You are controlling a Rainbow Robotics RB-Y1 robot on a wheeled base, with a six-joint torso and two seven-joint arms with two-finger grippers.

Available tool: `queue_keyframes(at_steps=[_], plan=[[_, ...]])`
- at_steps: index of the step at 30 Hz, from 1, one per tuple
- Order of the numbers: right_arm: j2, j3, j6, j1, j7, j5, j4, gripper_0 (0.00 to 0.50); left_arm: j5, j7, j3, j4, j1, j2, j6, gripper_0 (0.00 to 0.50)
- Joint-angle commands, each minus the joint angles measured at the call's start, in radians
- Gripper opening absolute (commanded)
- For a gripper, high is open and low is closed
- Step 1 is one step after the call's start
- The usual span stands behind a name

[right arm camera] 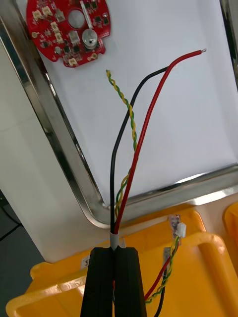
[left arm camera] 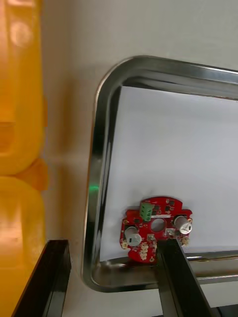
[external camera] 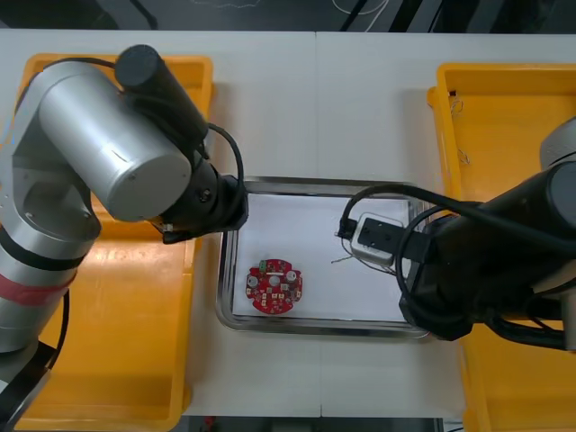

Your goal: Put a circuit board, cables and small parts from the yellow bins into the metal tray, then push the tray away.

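- Silver-cased left arm (external camera: 99, 153) reaches over the yellow bins (external camera: 126, 324) on its own side of the table, its wrist at the left rim of the metal tray (external camera: 227, 297).
- Opposite, the black right arm (external camera: 504, 243) leans in over the tray's right end from the bins on that side.
- Between the two pairs of bins sits the tray, white inside with a shiny rim.
- At the tray's left rim, the left gripper (left arm camera: 110, 245) stands wide open with nothing in it. One finger is outside the rim and the other is in front of the board's edge; whether that finger touches the board cannot be told.
- Over the tray's right end, the right gripper (right arm camera: 117, 250) is clamped partway along the cables.
- Inside the tray by its left near corner lies the round red circuit board (external camera: 276, 287).
- Running from the right fingers over the white floor are the cables (right arm camera: 144, 133): one black, one red and a twisted yellow-and-green pair.
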Motion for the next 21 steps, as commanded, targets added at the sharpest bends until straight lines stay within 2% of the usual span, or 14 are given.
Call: queue_keyframes(at_steps=[1, 5, 10, 15, 21], plan=[[0.056, 0.065, -0.008, -0.034, 0.078, 0.051, 0.018, 0.0, 0.039, -0.151, 0.06, 0.012, -0.048, 0.081, 0.008, 0.5], [0.087, 0.111, -0.012, -0.034, 0.197, 0.109, 0.063, 0.0, 0.05, -0.162, 0.084, 0.067, -0.083, 0.119, 0.008, 0.5], [0.104, 0.134, -0.04, -0.034, 0.294, 0.11, 0.13, 0.0, 0.065, -0.196, 0.144, 0.152, -0.128, 0.147, 0.008, 0.5], [0.124, 0.161, -0.067, -0.032, 0.409, 0.115, 0.199, 0.0, 0.071, -0.297, 0.216, 0.277, -0.171, 0.167, 0.008, 0.5], [0.168, 0.232, -0.095, -0.029, 0.484, 0.195, 0.265, 0.0, 0.085, -0.404, 0.26, 0.442, -0.235, 0.184, 0.008, 0.5]])
